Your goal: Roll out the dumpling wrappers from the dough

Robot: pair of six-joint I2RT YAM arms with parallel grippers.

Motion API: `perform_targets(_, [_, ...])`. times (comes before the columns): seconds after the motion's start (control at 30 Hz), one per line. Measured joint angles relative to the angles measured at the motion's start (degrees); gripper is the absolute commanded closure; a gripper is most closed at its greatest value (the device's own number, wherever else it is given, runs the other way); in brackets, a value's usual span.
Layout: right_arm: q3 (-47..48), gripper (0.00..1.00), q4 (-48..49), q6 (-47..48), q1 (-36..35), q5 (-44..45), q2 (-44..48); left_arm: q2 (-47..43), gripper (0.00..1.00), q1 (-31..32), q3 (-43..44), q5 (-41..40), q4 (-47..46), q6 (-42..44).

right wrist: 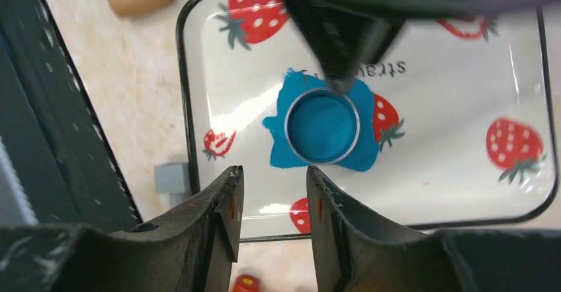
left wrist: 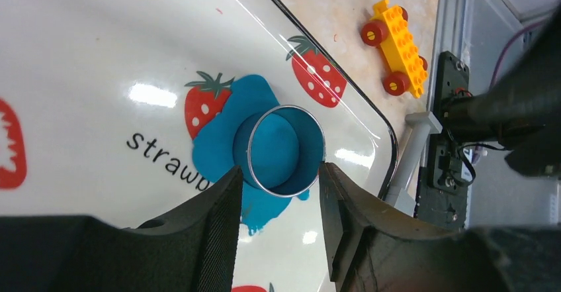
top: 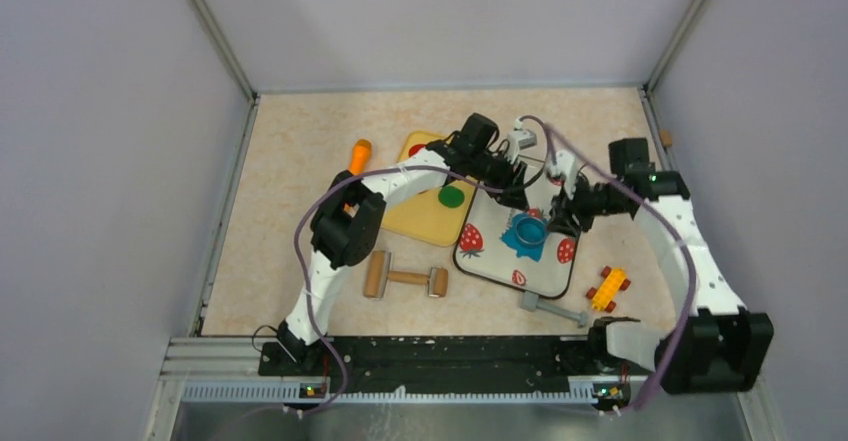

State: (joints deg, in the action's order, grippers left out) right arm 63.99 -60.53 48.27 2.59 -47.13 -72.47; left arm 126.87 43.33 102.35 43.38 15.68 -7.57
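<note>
The blue dough lies as a flat ragged patch on the strawberry tray. A metal ring cutter stands pressed into it; inside the ring the clay shows as a round patch. I see no separate blue wrapper disc. My left gripper is open, its tips on either side of the ring's near rim, just above it. My right gripper is open and empty, hovering high over the cutter and the dough. From above, both grippers flank the cutter.
A wooden rolling pin lies left of the tray. A yellow board behind it holds a green disc and a partly hidden red disc. An orange piece, a yellow toy car and a grey tool lie around.
</note>
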Motion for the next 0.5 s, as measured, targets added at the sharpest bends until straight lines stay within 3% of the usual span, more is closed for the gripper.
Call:
perform_targets(0.17, [-8.96, 0.66, 5.07, 11.69, -12.61, 8.72, 9.4, 3.87, 0.53, -0.13, 4.13, 4.7, 1.51, 3.06])
perform_targets(0.5, [-9.22, 0.66, 8.02, 20.72, -18.27, 19.26, -1.03, 8.9, 0.55, -0.13, 5.49, 5.29, 1.38, 2.58])
